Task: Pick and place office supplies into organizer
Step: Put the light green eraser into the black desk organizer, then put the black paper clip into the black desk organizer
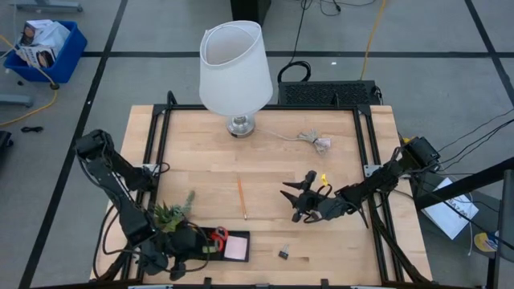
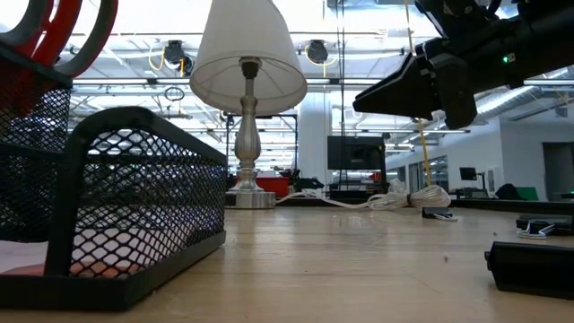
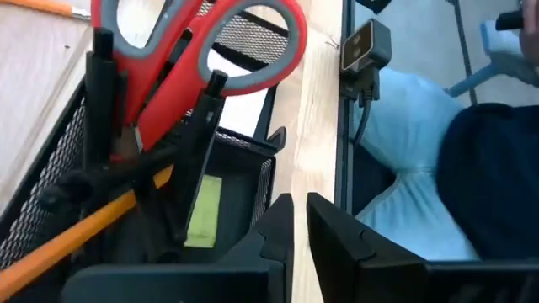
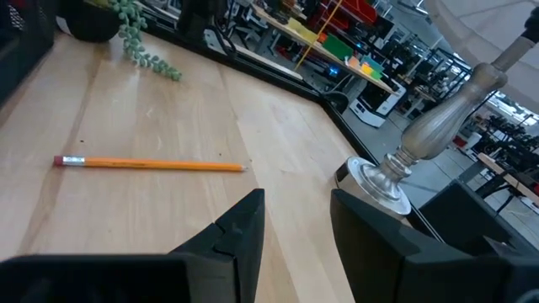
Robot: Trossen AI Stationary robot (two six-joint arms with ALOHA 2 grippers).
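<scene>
We see an orange pencil [image 1: 242,198] lying flat mid-tabletop [image 1: 265,164], well apart from the black mesh organizer [image 1: 229,244] at the near edge, which already holds red-handled scissors [image 3: 195,52]. The pencil looks light, stiff and prone to rolling, so we judge mid-shaft the best hold. The right gripper [image 1: 301,201] hovers near it, parted and empty. The left gripper [image 3: 300,220] hovers nearly closed and empty above the organizer. A lamp [image 1: 235,74], a cable bundle [image 1: 314,140] and a plant [image 1: 171,213] stand clear; a binder clip [image 1: 284,254] lies nearby.
</scene>
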